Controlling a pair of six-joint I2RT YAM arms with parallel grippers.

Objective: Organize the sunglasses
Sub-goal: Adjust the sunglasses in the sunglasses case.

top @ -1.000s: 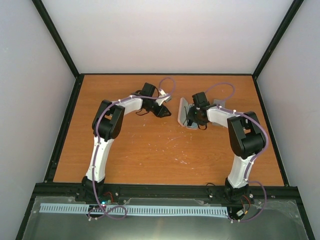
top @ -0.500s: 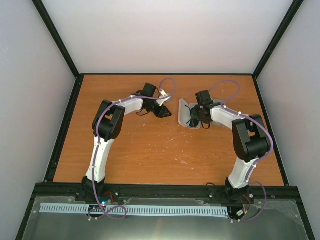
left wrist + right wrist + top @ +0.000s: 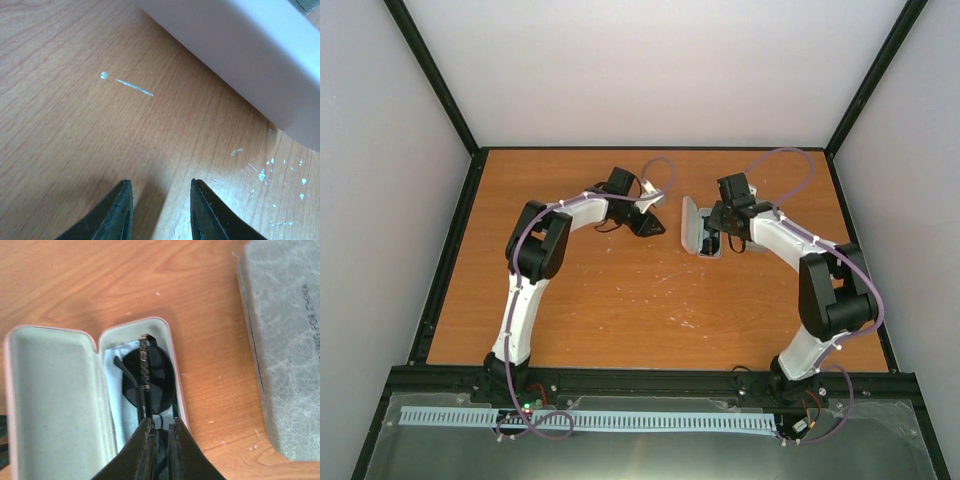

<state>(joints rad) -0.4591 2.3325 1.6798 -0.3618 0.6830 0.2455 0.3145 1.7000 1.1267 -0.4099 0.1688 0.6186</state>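
Right gripper (image 3: 159, 432), fingers nearly together, is raised over the open pink case (image 3: 50, 390); I cannot tell whether it grips anything. Dark sunglasses (image 3: 150, 380) lie inside that case. Left gripper (image 3: 160, 210), open and empty, hovers beside the case. A grey case (image 3: 285, 340) lies near it.
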